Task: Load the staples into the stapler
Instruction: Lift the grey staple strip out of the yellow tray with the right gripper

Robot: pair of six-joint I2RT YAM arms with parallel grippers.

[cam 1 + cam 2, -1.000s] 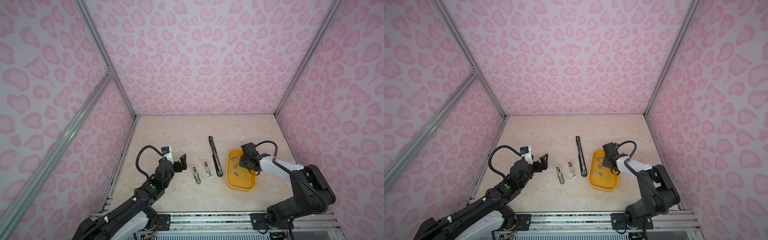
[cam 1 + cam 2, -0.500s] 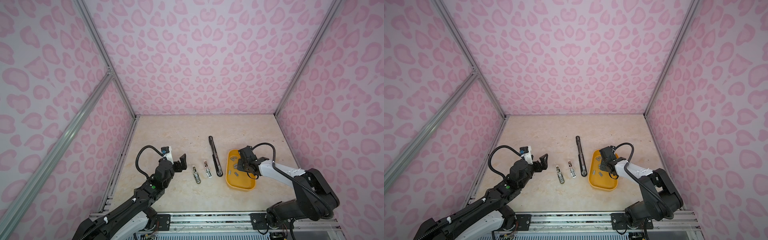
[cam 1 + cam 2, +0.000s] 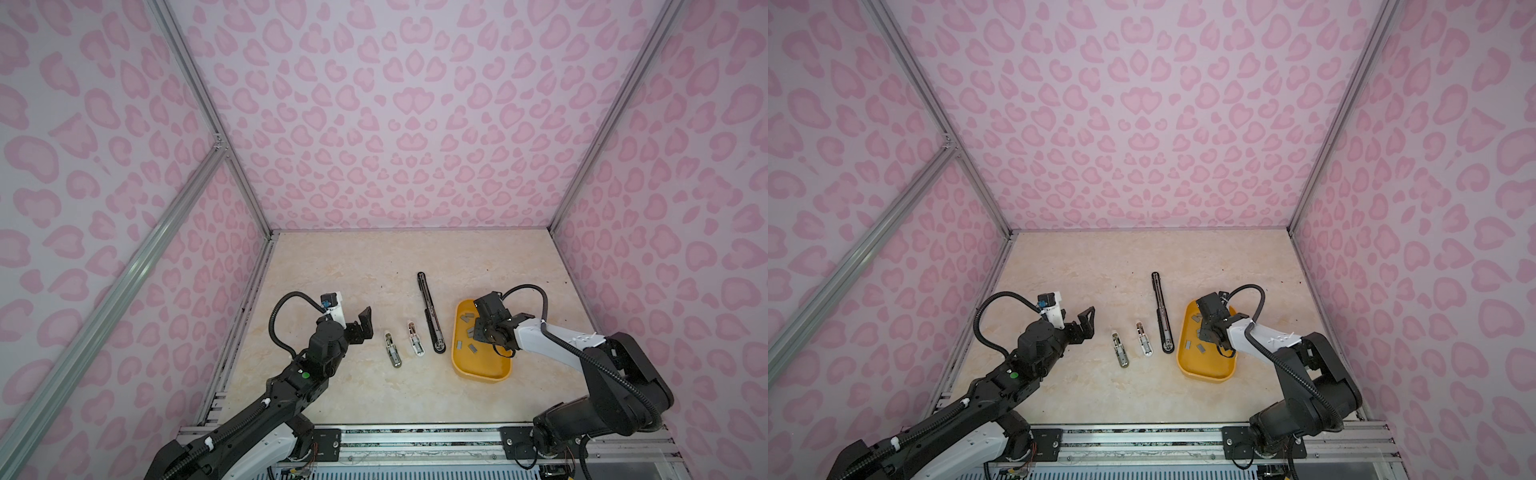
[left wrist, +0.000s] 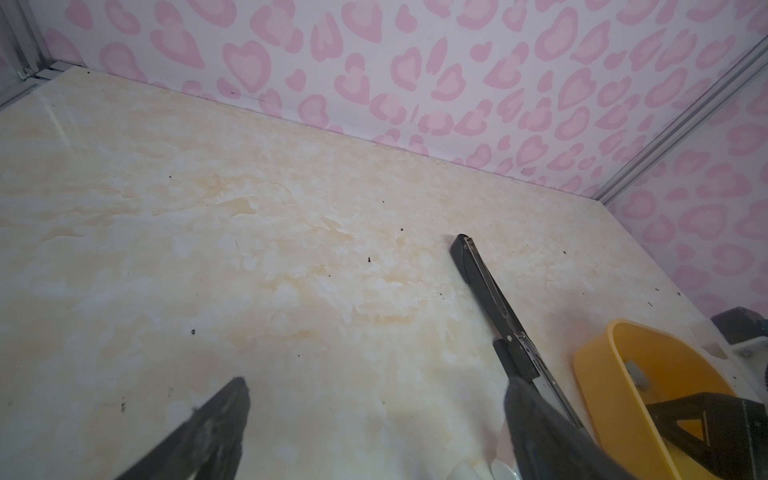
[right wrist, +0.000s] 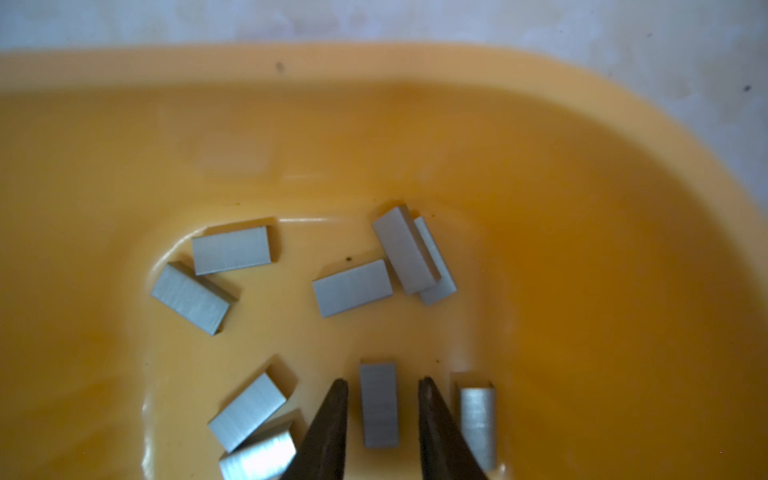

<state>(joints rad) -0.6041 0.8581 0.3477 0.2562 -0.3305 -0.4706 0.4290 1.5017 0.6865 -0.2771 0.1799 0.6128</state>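
Staples (image 5: 353,286) lie loose in the yellow tray (image 5: 582,124), under the right claw. The left claw (image 3: 360,326) hangs wide and empty, as it did a second ago, with two small staplers (image 3: 392,351) just beside it and a long black stapler (image 3: 430,313) further out. The right claw (image 5: 380,415) has shifted across the tray and eased from nearly shut to a narrow gap, straddling one strip (image 5: 378,405) without touching it; a pick looks about to start. That strip's long axis runs parallel to the fingers, pointing straight away from the claw
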